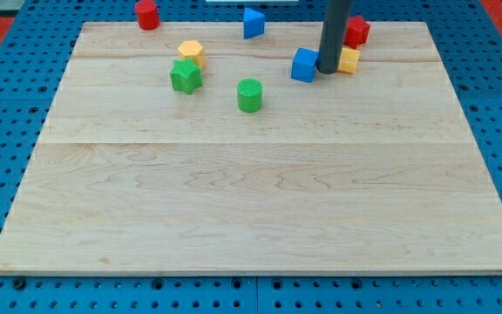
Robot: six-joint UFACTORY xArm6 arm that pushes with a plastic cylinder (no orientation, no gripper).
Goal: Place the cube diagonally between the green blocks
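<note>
A blue cube (pixel 303 64) lies on the wooden board (pixel 251 201) near the view's top, right of centre. My tip (pixel 328 70) touches or nearly touches the cube's right side, between it and a yellow block (pixel 349 60). A green star-shaped block (pixel 185 76) lies to the view's left of the cube. A green cylinder (pixel 249 94) stands between them, slightly lower in the view. The rod hides part of the yellow block.
A yellow hexagonal block (pixel 191 51) touches the green star's top. A red block (pixel 356 30) sits above the yellow block by the rod. A red cylinder (pixel 147 14) and a blue triangular block (pixel 252 22) lie at the board's top edge. Blue pegboard (pixel 7 105) surrounds the board.
</note>
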